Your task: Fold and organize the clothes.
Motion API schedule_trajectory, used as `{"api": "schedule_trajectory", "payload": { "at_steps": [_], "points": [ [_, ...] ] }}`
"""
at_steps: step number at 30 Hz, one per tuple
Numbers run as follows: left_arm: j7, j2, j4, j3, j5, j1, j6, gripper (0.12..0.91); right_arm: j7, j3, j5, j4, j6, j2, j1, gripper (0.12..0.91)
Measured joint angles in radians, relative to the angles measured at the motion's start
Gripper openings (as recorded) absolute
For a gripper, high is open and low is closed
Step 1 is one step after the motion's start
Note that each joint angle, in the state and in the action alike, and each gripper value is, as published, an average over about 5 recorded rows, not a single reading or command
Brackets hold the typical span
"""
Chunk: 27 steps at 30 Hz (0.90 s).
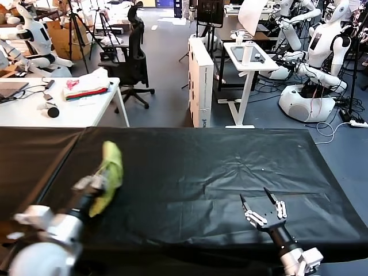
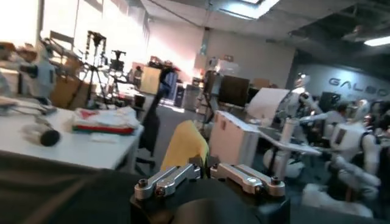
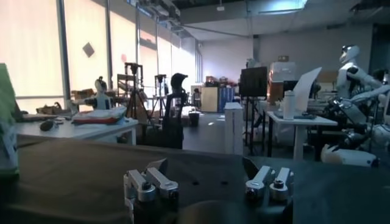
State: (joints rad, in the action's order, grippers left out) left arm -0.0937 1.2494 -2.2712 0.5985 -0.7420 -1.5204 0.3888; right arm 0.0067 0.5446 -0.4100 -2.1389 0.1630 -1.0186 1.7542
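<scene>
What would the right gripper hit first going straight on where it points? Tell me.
Probably nothing soon. The open right gripper points across bare black table cover; its wrist view shows no object ahead before the far edge. The yellow T-shirt, held in the left gripper, lies well aside.

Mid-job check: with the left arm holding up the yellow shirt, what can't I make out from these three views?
- T-shirt: bunched in the left gripper; head view shows no neck, sleeves or print.
- Left wrist view: the gripper body hides the shirt's lower part; only the top shows.
- Right wrist view: the frame edge cuts the shirt to a sliver.
- Right gripper: open, empty; its arm is cut off by the head view's bottom edge.
</scene>
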Motion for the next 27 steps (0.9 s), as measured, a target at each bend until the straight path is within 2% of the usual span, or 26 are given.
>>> {"api": "schedule_trajectory", "payload": {
  "at_steps": [5,6,8,10,14,17,20,27],
  "points": [
    [0.003,0.142,0.133,-0.245,0.103,0.065,-0.004,0.193,0.001,-0.009,0.019,-0.021,-0.033,-0.014,0.017,0.907],
    [0.003,0.161,0.155,-0.281,0.112,0.073,-0.006,0.214,0.001,-0.013,0.020,-0.023,-0.045,-0.014,0.016,0.907],
    [0.002,0.184,0.182,-0.335,0.121,0.083,-0.007,0.295,0.001,-0.022,0.016,-0.024,-0.075,-0.010,0.012,0.907],
    [0.002,0.192,0.193,-0.366,0.124,0.087,-0.007,0.424,0.000,-0.033,0.001,-0.023,-0.112,-0.003,0.004,0.907],
    [0.006,0.190,0.195,-0.388,0.126,0.086,-0.005,0.671,0.003,-0.057,-0.066,-0.025,-0.199,0.016,-0.021,0.907],
    [0.014,0.187,0.187,-0.389,0.138,0.082,-0.010,0.832,0.021,-0.080,-0.138,-0.033,-0.264,0.033,-0.046,0.907],
    [0.027,0.180,0.175,-0.378,0.166,0.084,-0.027,0.897,0.051,-0.114,-0.224,-0.040,-0.328,0.047,-0.079,0.907],
    [0.028,0.140,0.149,-0.301,0.166,0.089,-0.054,0.907,0.125,-0.218,-0.427,-0.020,-0.493,0.044,-0.211,0.907]
  ]
}}
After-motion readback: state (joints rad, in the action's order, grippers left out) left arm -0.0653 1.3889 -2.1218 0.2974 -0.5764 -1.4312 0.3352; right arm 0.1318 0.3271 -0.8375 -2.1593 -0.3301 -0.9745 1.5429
